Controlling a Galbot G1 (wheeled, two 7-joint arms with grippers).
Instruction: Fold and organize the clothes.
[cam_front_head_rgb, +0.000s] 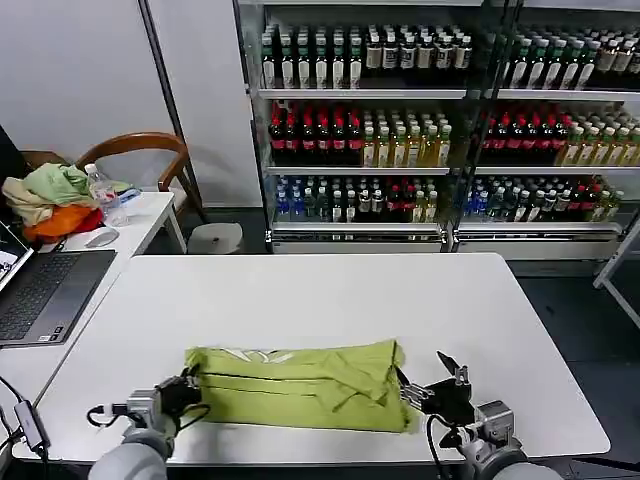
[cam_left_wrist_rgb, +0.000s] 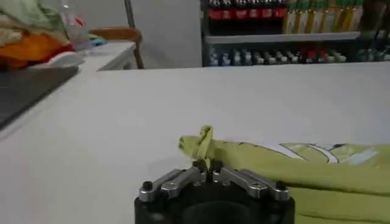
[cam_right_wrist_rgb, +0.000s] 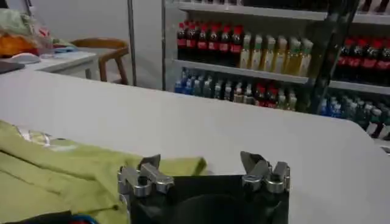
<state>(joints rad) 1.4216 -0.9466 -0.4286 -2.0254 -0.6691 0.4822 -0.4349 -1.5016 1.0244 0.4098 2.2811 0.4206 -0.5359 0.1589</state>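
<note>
The lime yellow-green T-shirt (cam_front_head_rgb: 300, 385) lies folded into a long band near the front edge of the white table (cam_front_head_rgb: 330, 300), white lettering peeking out along its far edge. My left gripper (cam_front_head_rgb: 185, 388) is shut on the shirt's left end, where a pinched tuft of cloth (cam_left_wrist_rgb: 205, 140) sticks up between the fingers. My right gripper (cam_front_head_rgb: 432, 380) stands open just off the shirt's right end; the cloth's corner (cam_right_wrist_rgb: 186, 165) lies near one of its fingers (cam_right_wrist_rgb: 149, 164), and nothing is between them.
An open laptop (cam_front_head_rgb: 40, 290) sits at the table's left. Behind it a side desk holds a heap of pale green, cream and orange garments (cam_front_head_rgb: 50, 200), a water bottle (cam_front_head_rgb: 103, 195) and a mouse. Drink shelves (cam_front_head_rgb: 440, 130) fill the back wall.
</note>
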